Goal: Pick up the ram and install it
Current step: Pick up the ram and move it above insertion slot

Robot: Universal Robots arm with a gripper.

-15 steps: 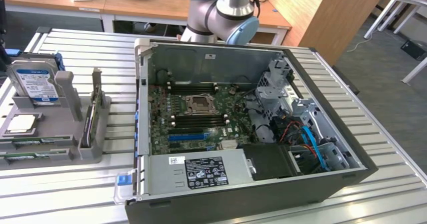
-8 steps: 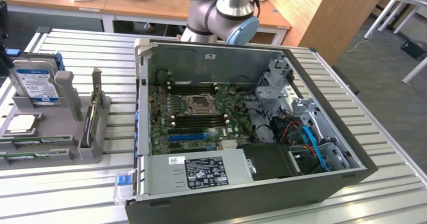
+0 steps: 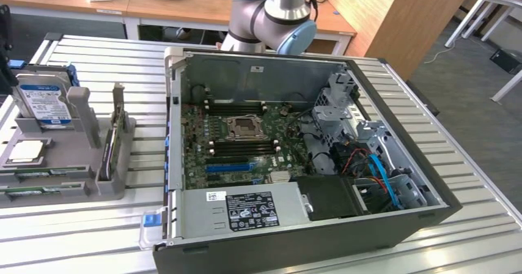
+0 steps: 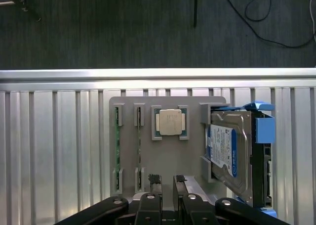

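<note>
At nine o'clock from the open computer case [image 3: 326,249], as the exterior view has it, a grey parts holder [image 3: 114,185] stands on the slatted counter [image 3: 82,237], and the task's item is found there: the ram [image 4: 117,151] sits on edge in the holder's end slot, with a second stick [image 4: 139,148] in the slot just beside it. Next along lies a CPU [image 4: 170,122], then a hard drive [image 4: 224,151] propped on its stand at the far end. Both sticks are seated in their slots; neither is touched. The wrist view looks straight down on the holder, and the jaws hang above one long edge of it, spread partway with nothing between them, roughly in line with the CPU rather than with either stick. The arm [image 3: 282,17] rises at twelve o'clock of the case. Inside the case the motherboard [image 3: 244,158] lies exposed, with dark slots at twelve and six o'clock of the CPU socket [image 3: 243,127]; whether any is filled cannot be told. Assessment: the work stands at the approach to the pick; nothing is lifted, nothing installed. In my judgement a grasp calls for a sideways shift to centre the gap over one stick, then a straight descent; the jaws appear set to close across the stick's thin faces, so little turning should be needed. The neighbouring stick and the slot posts leave scant room, so alignment must be close.
</note>
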